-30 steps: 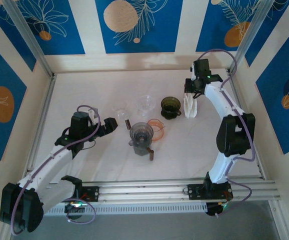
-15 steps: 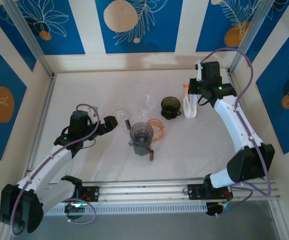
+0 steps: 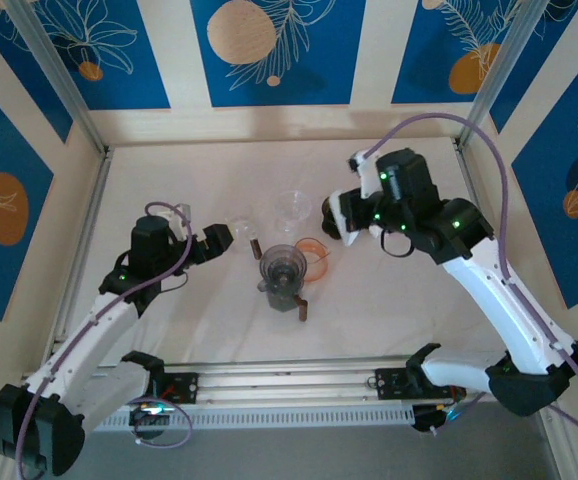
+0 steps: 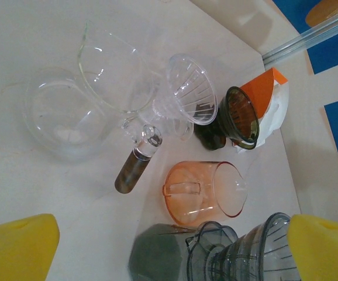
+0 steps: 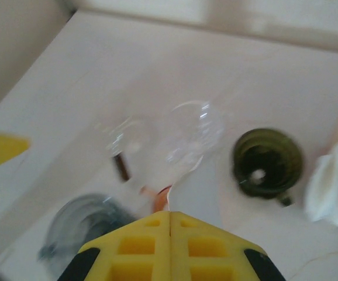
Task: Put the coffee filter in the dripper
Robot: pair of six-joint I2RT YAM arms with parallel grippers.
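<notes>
Right claw (image 5: 169, 214), shut, has been swung from filter stack (image 5: 333, 175) toward green dripper (image 5: 267, 162); it holds a white filter. Left claw (image 4: 169, 246) wide.

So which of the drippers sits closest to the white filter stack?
The dark green dripper, right beside the white filter stack; the clear dripper, orange pitcher and grey dripper all stand farther off.

Table (image 3: 169, 170) bears green dripper (image 4: 239, 114), orange pitcher (image 4: 201, 190).
</notes>
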